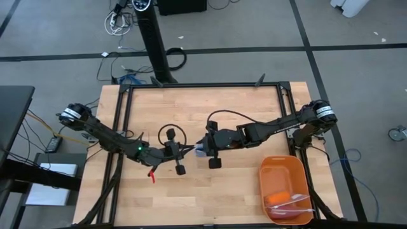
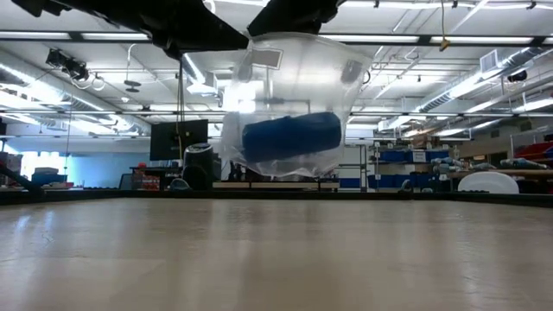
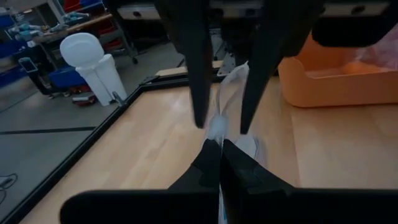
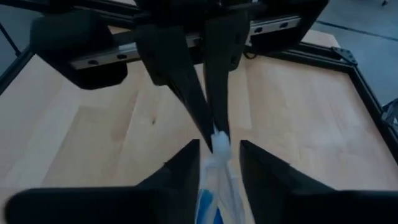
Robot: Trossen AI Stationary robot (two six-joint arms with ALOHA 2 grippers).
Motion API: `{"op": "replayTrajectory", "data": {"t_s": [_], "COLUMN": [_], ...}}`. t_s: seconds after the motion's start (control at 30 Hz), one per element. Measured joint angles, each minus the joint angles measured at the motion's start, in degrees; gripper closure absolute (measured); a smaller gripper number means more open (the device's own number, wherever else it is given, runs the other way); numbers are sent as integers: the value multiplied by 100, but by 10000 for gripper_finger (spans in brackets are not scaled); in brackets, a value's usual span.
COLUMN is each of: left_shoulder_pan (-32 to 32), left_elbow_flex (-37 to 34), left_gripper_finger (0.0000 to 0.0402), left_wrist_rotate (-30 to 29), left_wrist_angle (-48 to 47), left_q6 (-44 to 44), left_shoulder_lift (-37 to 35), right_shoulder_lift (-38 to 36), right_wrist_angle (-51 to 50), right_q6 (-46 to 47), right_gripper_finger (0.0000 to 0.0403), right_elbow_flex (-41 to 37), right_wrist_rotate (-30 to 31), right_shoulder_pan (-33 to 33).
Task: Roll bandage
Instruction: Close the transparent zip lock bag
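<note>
Two grippers: meeting at frame centre above the table (image 1: 191, 114).
Left gripper (image 3: 221, 146): clamped tight on the clear bag (image 2: 289, 104).
Right gripper (image 4: 219, 149): fingers narrowly parted, bag's edge between them.
Bandage (image 2: 291, 135): blue roll inside hanging bag.
Orange tray (image 1: 284, 168): lower right.

Bandage (image 2: 290, 138), bright blue short roll, lying sideways inside clear bag (image 2: 285, 82), hanging above table (image 2: 276, 259)

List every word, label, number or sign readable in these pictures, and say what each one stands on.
None can be read.
Clear plastic bag holding the blue bandage: two pale label patches near its top, too blurred to read.
Orange tray: no lettering visible.
Shelves and bins in the room behind the table: too small to read.
</note>
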Motion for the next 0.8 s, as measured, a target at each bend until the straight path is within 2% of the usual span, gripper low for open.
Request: {"op": "replayTrajectory", "data": {"t_s": [0.17, 0.27, 0.63, 0.8], "left_shoulder_pan": [6, 10, 43, 36], "left_elbow_flex": [0, 0, 2, 0], "left_gripper_finger": [398, 397, 397, 397], "left_wrist_rotate": [3, 15, 175, 155], "left_wrist_angle": [30, 23, -6, -88], "left_q6": [7, 3, -2, -17], "left_shoulder_lift": [3, 2, 2, 0], "right_shoulder_lift": [0, 0, -48, -90], "right_wrist_angle": [-115, -170, -342, -381], "right_q6": [0, -33, 73, 149], "right_gripper_finger": [370, 395, 392, 353], "right_elbow_flex": [-1, -2, 0, 0], "right_wrist_rotate": [2, 16, 62, 85], "right_shoulder_pan": [0, 0, 38, 113]}}
